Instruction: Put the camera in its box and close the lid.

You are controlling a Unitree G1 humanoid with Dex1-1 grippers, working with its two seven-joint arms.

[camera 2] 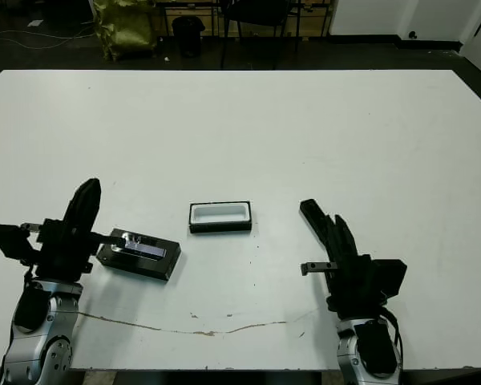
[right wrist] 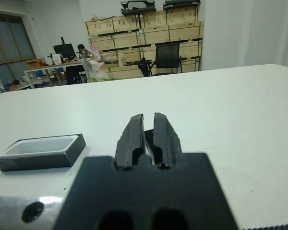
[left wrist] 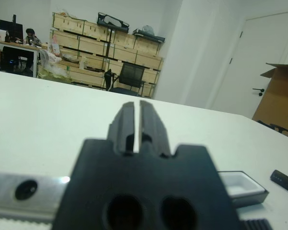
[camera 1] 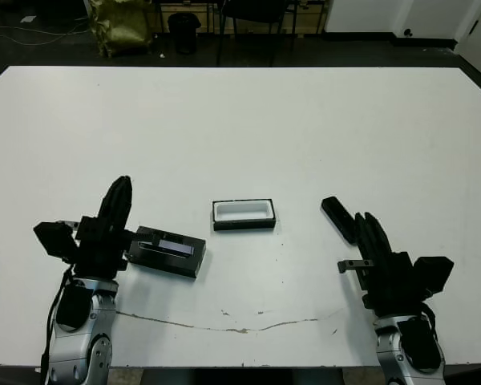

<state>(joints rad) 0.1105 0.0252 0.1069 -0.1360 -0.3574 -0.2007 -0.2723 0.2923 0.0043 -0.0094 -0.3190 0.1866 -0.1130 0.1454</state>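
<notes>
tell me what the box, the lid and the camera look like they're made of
Box: black outer walls with a matte white lining, probably card or rigid plastic; the look leaves it open.
Lid: flat matte black, likely the same stock, with a glossy silver-lavender strip that catches light like foil or film.
Camera: slim black bar, apparently hard plastic or metal; too small to tell which.

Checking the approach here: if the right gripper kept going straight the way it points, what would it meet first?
The camera: it lies just beyond the right gripper, roughly in line with it. The gap between them is hard to judge.
</notes>
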